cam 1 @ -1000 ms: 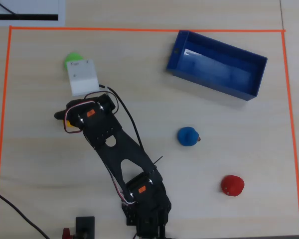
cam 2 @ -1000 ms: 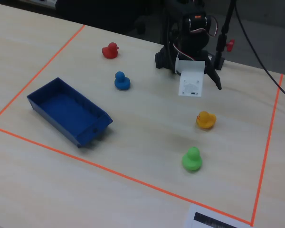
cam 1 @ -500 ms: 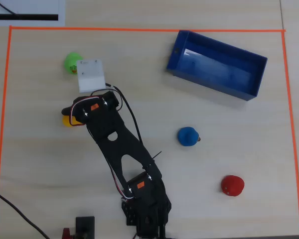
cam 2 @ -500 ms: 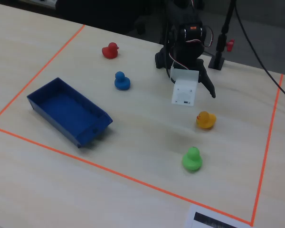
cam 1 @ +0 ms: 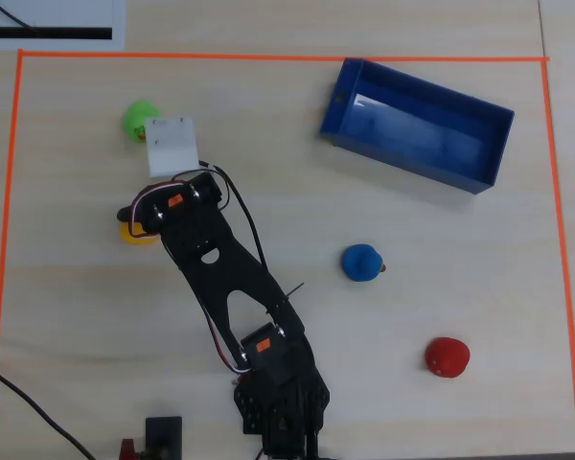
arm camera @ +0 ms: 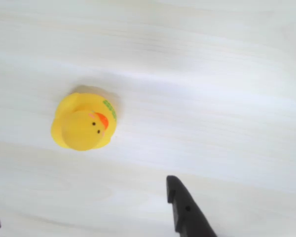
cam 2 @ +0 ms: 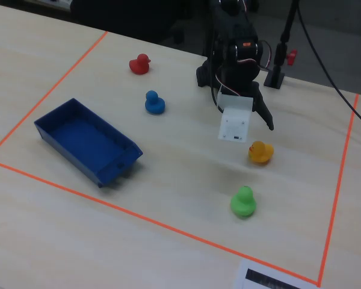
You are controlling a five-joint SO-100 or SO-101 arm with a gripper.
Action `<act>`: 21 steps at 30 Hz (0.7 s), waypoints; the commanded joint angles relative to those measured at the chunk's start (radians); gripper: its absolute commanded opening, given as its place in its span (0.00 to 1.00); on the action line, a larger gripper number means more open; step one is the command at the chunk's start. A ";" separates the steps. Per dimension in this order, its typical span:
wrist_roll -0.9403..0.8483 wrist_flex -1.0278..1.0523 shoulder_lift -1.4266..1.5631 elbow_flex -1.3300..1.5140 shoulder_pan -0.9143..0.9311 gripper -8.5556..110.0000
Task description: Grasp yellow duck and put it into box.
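A: How does the gripper stand?
B: Its jaws are spread with nothing between them, just above the yellow duck, which sits on the table untouched.
A: And the arm?
B: In the overhead view it stretches from its base at the bottom edge up and left, wrist tipped downward.
A: The box?
B: Well apart, upper right in that view, inside the orange tape.

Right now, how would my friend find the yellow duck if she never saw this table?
Find the black robot arm inside the orange tape border. By its gripper sits the yellow duck, near a green duck. It is the only yellow one, with an orange beak.
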 commanded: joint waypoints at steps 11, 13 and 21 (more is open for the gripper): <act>0.061 -0.018 -0.028 -0.017 -0.067 0.45; 0.071 -0.018 -0.037 -0.025 -0.078 0.45; 0.107 -0.061 -0.078 -0.025 -0.101 0.45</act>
